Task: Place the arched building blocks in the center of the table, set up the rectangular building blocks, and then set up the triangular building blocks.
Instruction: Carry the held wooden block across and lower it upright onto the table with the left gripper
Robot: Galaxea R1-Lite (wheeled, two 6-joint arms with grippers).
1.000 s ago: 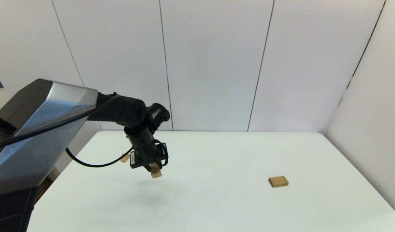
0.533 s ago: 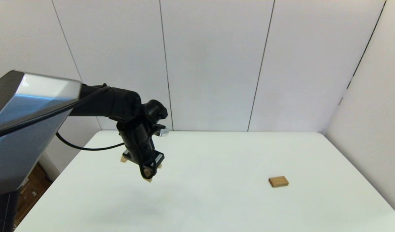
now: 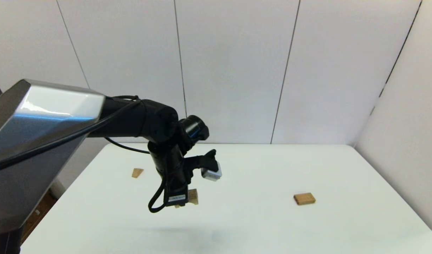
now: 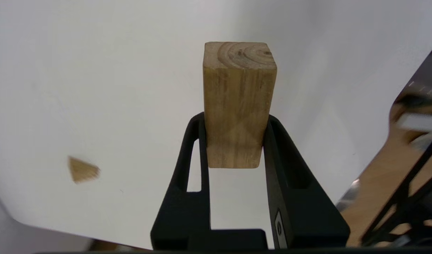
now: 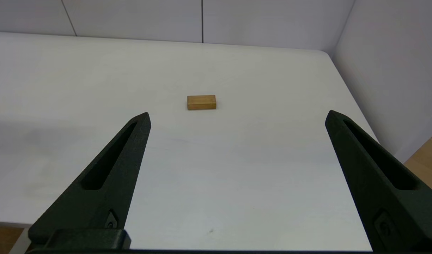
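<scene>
Since half a second ago the left arm has swung toward the middle of the table [image 3: 258,225], carrying the arched block [image 3: 192,197] with it, so the triangular block [image 3: 137,172], earlier partly hidden behind the gripper, now shows in full. That small wedge lies flat near the table's far left edge, well apart from everything else; in the left wrist view it appears off to one side [image 4: 82,170]. Next comes the left gripper [image 3: 182,200], hanging above the table left of centre with its fingers [image 4: 279,151] clamped on the arched block [image 4: 238,102], which juts out beyond the fingertips and is clear of the surface. Farther right, the rectangular block [image 3: 304,198] lies flat on the table, untouched. The right gripper [image 5: 237,116] hovers by the near edge, its fingers spread wide and empty, with the rectangular block [image 5: 201,102] lying ahead of it.
</scene>
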